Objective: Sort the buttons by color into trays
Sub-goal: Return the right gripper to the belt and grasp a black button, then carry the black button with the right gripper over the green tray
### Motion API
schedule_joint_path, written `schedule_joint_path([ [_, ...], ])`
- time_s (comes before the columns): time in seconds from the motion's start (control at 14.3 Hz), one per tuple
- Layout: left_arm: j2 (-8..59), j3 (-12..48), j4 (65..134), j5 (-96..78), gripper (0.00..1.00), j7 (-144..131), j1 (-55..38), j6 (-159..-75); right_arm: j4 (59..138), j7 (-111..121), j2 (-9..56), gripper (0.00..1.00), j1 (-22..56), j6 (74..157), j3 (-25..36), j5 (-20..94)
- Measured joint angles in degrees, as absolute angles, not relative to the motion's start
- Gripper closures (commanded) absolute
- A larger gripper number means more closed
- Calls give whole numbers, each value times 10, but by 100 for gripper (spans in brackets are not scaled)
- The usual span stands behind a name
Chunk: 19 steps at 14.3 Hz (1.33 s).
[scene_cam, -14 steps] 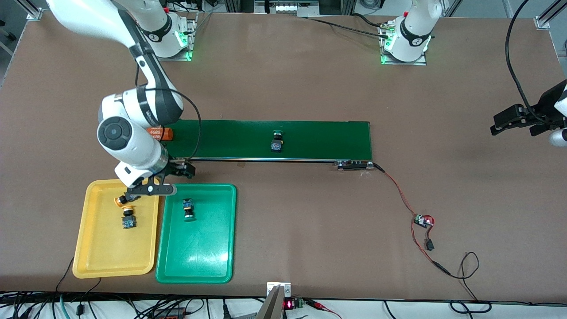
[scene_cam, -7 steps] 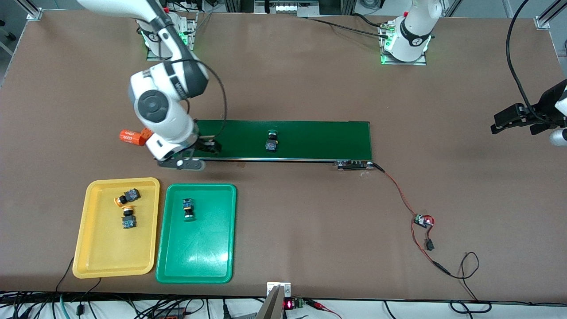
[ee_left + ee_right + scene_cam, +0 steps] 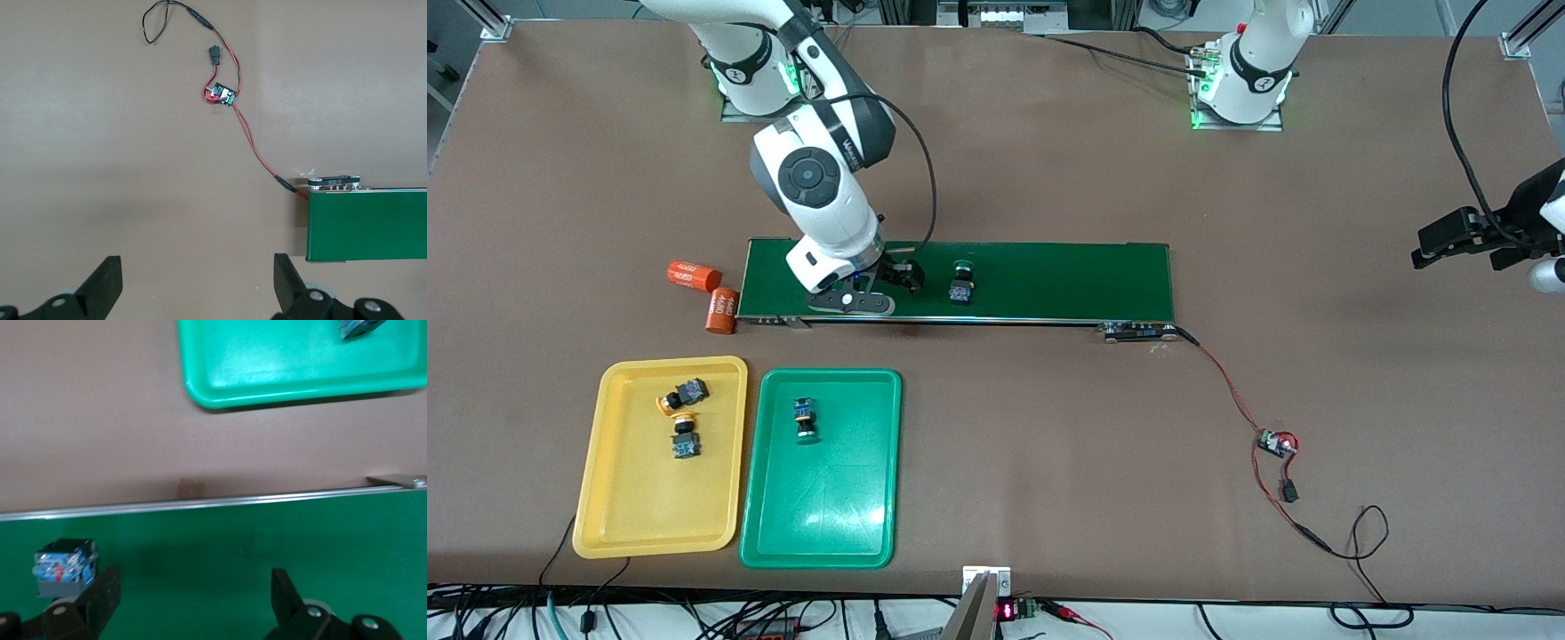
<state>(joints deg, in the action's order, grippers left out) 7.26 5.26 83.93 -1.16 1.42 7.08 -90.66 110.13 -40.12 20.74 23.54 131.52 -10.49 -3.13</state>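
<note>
Clock directions are read on the front view, with 12 toward the robots' bases.

1. The brown table (image 3: pixel 1049 178) carries everything.
2. A long dark-green conveyor belt (image 3: pixel 1067 280) lies across the table's middle.
3. The right gripper (image 3: pixel 880 289) is low over the belt's end toward the right arm. Its fingers (image 3: pixel 100 600) are spread apart with only belt between them.
4. The left gripper (image 3: pixel 1458 244) waits over bare table at 3 o'clock from the belt, well apart from it. Its fingers (image 3: pixel 107 283) are spread wide and empty.
5. The yellow tray (image 3: pixel 618 516) and the green tray (image 3: pixel 845 524) lie side by side at 7 o'clock from the belt, the green one at 3 o'clock of the yellow.
6. Two orange cylinders (image 3: pixel 693 275) with white print lie on the table just off the belt's 9 o'clock end.
7. Two yellow-capped buttons (image 3: pixel 679 395) lie close together in the yellow tray's 12 o'clock half.
8. One green-capped button (image 3: pixel 805 420) lies in the green tray's 12 o'clock half.
9. Another green button (image 3: pixel 961 284) sits on the belt, just at 3 o'clock of the right gripper, beside one finger.
10. A small circuit board (image 3: pixel 1276 443) on red wires lies at 5 o'clock from the belt.
</note>
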Motion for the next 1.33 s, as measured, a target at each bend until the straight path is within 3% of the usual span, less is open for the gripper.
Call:
schedule_joint_path([
  [1.33,71,57,838,-12,0,14,71,-907,1102,-449,234,0,257,1340,-107,-32],
])
